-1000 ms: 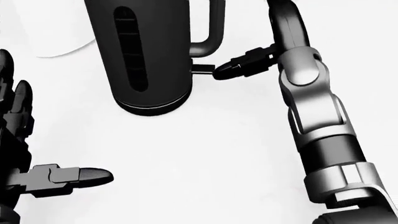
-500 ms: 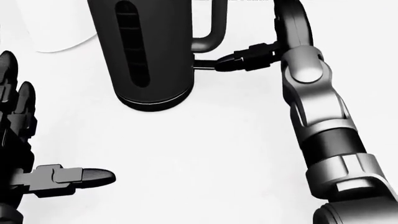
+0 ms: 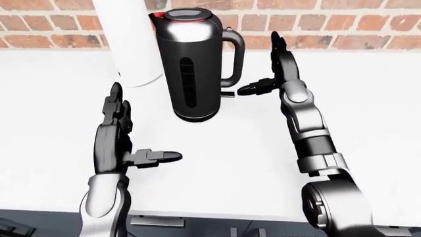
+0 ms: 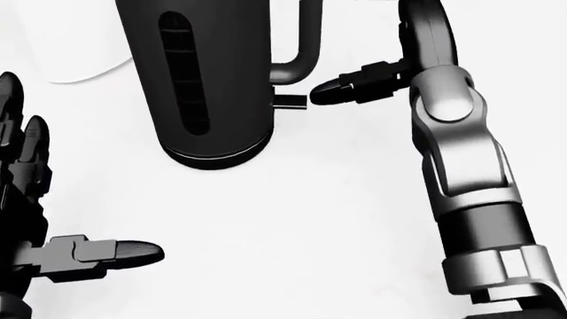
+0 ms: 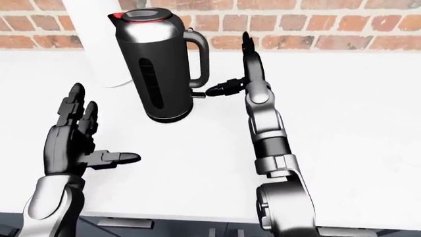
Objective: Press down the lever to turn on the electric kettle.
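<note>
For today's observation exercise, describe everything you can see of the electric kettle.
The electric kettle stands upright on the white counter, beside a white cylinder. Its tall body looks glossy black with a silvery top, red-rimmed lid, vertical water window and loop handle. A small lever juts out below the handle; the right hand thumb tip sits just beside it.

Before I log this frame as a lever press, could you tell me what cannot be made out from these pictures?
- Contact: the right hand's thumb tip sits beside the lever; the head view shows a thin gap, the eye views are too small to confirm.
- Lever position, up or pressed: too small in every view.
- Kettle top: cut off by the head view's upper edge.
- White cylinder: its top is cut off in the left-eye view.
- Left hand: its palm faces away.
</note>
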### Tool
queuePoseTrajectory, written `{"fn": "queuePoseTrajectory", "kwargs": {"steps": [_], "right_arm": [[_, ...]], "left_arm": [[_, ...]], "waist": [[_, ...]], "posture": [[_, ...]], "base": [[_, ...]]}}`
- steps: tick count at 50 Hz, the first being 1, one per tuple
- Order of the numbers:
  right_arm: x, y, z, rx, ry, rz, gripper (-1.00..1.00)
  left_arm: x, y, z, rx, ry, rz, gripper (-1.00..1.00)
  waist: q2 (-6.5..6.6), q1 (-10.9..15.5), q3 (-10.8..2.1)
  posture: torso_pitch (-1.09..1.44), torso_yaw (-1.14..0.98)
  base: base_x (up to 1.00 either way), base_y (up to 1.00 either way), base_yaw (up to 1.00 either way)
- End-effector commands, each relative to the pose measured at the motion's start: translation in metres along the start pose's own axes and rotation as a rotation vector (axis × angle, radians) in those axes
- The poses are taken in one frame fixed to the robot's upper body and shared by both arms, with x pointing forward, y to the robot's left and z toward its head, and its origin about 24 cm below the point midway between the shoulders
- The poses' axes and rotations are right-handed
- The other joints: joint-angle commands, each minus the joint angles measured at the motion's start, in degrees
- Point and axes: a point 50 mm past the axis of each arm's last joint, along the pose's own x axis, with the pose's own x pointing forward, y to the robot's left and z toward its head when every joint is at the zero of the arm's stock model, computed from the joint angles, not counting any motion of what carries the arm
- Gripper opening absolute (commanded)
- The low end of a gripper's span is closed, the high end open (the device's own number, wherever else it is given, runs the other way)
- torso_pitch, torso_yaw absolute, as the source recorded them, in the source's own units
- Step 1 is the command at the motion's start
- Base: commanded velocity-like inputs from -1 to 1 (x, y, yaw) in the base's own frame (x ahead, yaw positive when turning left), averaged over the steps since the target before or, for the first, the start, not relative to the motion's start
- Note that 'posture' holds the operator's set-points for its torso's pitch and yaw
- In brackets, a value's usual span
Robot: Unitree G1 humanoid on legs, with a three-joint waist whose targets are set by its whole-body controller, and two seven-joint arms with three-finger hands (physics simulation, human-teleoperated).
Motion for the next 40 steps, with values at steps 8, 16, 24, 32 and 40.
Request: {"fn": "queuePoseTrajectory", "kwargs": {"steps": [8,16,24,32,40], "right_arm": [[0.01,0.011,0.02,-0.006,-0.087,0.009,1.0],[0.011,0.011,0.027,0.011,-0.105,0.009,1.0],[0.016,0.013,0.024,0.014,-0.096,0.014,1.0],[0.023,0.019,0.021,0.029,-0.075,0.017,1.0],[0.026,0.021,0.012,-0.003,-0.019,-0.01,1.0]], "left_arm": [[0.0,0.001,0.01,0.002,-0.078,0.004,1.0],[0.001,0.002,0.007,0.0,-0.075,0.007,1.0],[0.001,0.003,0.004,-0.001,-0.07,0.009,1.0],[0.004,0.003,0.004,0.002,-0.068,0.012,1.0],[0.004,0.004,0.003,-0.001,-0.069,0.01,1.0]], "waist": [[0.25,-0.02,-1.4],[0.32,0.09,-1.09],[0.35,0.03,-1.14],[0.51,-0.07,-1.3],[0.56,-0.04,-1.43]], "posture": [[0.0,0.0],[0.0,0.0],[0.0,0.0],[0.0,0.0],[0.0,0.0]], "base": [[0.0,0.0,0.0],[0.0,0.0,0.0],[0.0,0.0,0.0],[0.0,0.0,0.0],[0.0,0.0,0.0]]}}
